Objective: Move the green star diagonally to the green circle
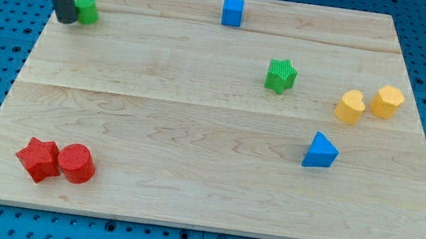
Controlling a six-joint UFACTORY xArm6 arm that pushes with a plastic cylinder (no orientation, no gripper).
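Note:
The green star lies right of the board's centre, in the upper half. The green circle sits near the board's top left corner. My rod comes down from the view's top left and my tip rests just left of the green circle, touching or nearly touching it. The star is far to the right of my tip.
A blue cube sits at the top middle. A yellow heart and a yellow hexagon are at the right. A blue triangle lies below the star. A red star and a red cylinder are at the bottom left.

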